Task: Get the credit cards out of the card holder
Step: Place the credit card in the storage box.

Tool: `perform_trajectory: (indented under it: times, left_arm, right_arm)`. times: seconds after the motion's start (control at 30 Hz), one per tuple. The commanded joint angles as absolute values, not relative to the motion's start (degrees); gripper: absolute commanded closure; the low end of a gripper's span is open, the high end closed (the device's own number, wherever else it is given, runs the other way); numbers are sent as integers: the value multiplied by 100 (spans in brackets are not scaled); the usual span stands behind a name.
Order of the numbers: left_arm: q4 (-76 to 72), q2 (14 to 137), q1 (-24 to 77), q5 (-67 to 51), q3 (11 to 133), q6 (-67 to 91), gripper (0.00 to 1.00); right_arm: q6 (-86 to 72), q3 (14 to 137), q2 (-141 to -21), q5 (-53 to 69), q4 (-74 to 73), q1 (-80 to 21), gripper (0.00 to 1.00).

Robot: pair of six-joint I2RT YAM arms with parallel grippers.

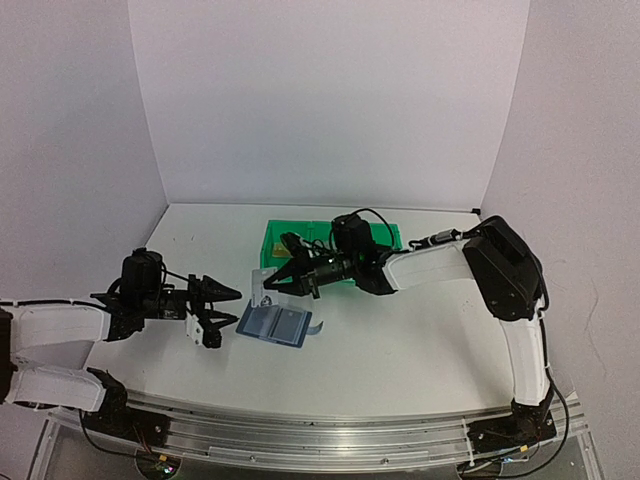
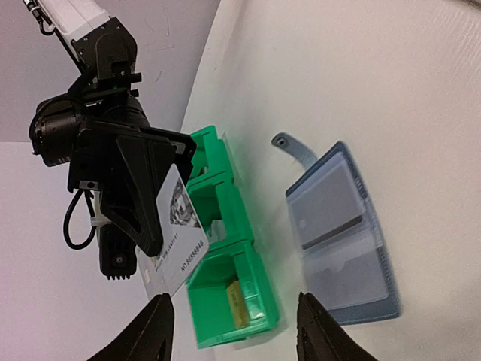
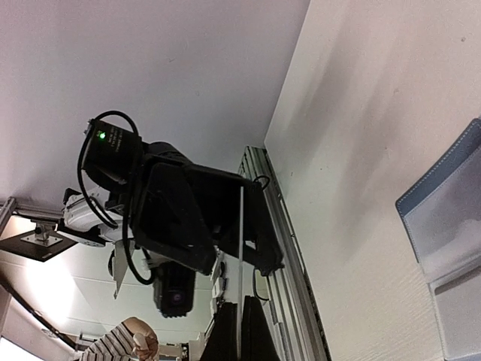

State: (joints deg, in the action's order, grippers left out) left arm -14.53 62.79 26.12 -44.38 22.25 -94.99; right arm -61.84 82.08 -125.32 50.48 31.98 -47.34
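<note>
Tabletop (image 1: 400,340) bears the card holder (image 1: 275,325) just beside left jaws.

A row of green plastic bins (image 1: 275,240) sits towards the far middle of the white table (image 1: 420,340), and a small tan block (image 2: 239,304) lies in one end compartment. A ridged aluminium rail (image 1: 330,435) runs along the table's near edge, and plain white walls (image 1: 330,100) close the far side.

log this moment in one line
right hand: grips pale card | left hand: open, empty | card holder: open on table, clear pockets inside
</note>
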Motion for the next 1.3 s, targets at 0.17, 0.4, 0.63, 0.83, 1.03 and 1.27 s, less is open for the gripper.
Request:
perform_trajectory:
  times: [0.17,0.4,0.63,0.83,1.03,1.27]
  left_arm:
    - [-4719,7416,2646,-3857,2195,-10706,50]
    - [-4406,7362,2725,-4333,2182,-10976,63]
    - [-4309,7243,2856,-4428,2156,-10972,92]
    - [-3894,7035,2856,-4742,2064,-11204,100]
    - [-3458,6869,2865,-5000,2091,-11345,100]
    - [-3041,6780,3017,-4507,2335,-10728,100]
  right_arm:
    - [-6215,8477,-12586,5262,3213,-4868,100]
    - [-6196,8590,-12625,5211,3201,-4902,100]
    - [-6200,8666,-12716,5225,3195,-4952,100]
    - [-6238,8750,-12769,5205,3192,-4954,100]
    - [-6265,8780,-12800,5169,3188,-4952,100]
    - [-6174,8502,-12383,4635,3066,-4729,71]
